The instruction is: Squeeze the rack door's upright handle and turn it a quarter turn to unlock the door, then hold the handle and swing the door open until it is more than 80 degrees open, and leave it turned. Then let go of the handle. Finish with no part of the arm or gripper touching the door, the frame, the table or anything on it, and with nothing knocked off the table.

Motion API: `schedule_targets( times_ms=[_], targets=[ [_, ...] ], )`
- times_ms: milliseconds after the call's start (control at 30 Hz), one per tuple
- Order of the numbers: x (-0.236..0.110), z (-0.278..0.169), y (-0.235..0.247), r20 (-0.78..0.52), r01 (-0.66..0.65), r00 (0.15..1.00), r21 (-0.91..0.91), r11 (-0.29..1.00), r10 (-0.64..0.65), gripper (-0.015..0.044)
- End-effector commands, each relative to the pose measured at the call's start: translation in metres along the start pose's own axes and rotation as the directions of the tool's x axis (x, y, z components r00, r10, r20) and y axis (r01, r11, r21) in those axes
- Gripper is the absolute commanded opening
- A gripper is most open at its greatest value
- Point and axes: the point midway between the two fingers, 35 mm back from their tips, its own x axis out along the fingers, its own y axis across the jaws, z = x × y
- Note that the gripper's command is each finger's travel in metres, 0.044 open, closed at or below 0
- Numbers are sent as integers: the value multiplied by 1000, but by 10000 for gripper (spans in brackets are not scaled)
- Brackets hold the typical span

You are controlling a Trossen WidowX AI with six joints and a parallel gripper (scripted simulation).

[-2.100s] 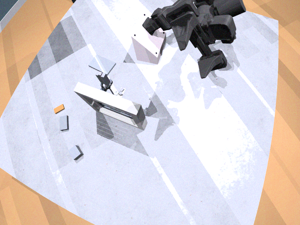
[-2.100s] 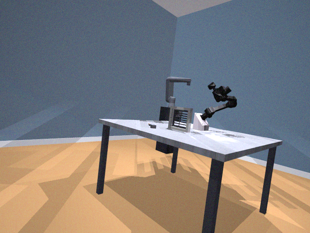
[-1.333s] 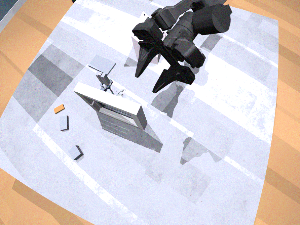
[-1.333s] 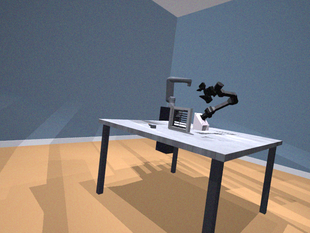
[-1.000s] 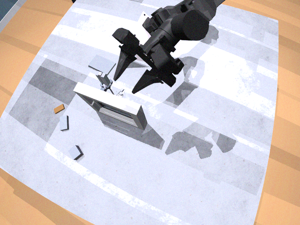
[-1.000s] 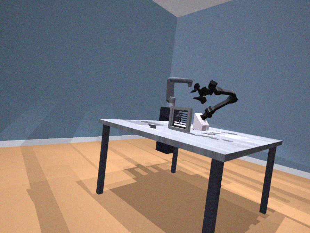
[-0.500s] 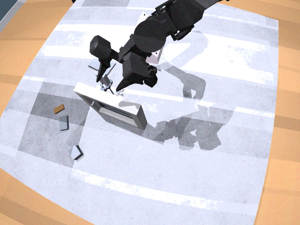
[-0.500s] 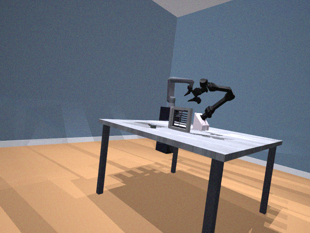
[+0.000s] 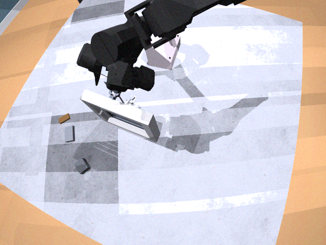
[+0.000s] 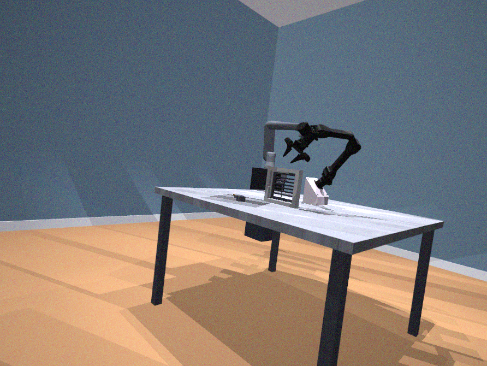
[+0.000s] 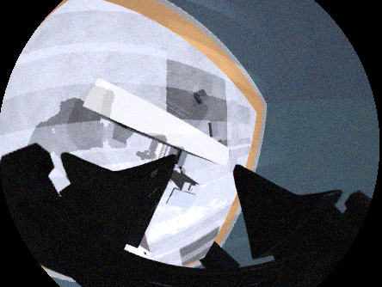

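Observation:
The rack's pale frame (image 9: pixel 116 106) (image 10: pixel 299 189) (image 11: pixel 159 125) stands upright on the table (image 9: pixel 200 181) (image 10: pixel 393 232). Dark horizontal slats (image 10: pixel 286 184) show inside its opening. Small pale and dark parts (image 9: pixel 130 100) stick out on the arm's side of the frame; I cannot tell which is the handle, how it is turned, or how far the door is open. My gripper (image 10: pixel 287 159) (image 11: pixel 205 164) is open and empty, its fingers wide apart. It hangs in the air above the frame and on the arm's side of it, touching nothing. In the top view its body hides one finger.
An orange block (image 9: pixel 64 118) (image 11: pixel 220 142), and two grey blocks lie beyond the frame. My arm's pale wedge base (image 9: pixel 163 56) (image 10: pixel 313 192) stands behind it. A grey arm (image 10: pixel 269 137) rises behind the table.

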Motion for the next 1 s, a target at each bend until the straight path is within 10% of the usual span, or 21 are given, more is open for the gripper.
schedule_targets(
  times_ms=[0, 967],
  targets=[
    [7, -8, -6, -49, -57, 997, 29, 998, 58, 288],
    [34, -62, -28, -197, -472, 792, 402, 785, 577, 288]
  ],
)
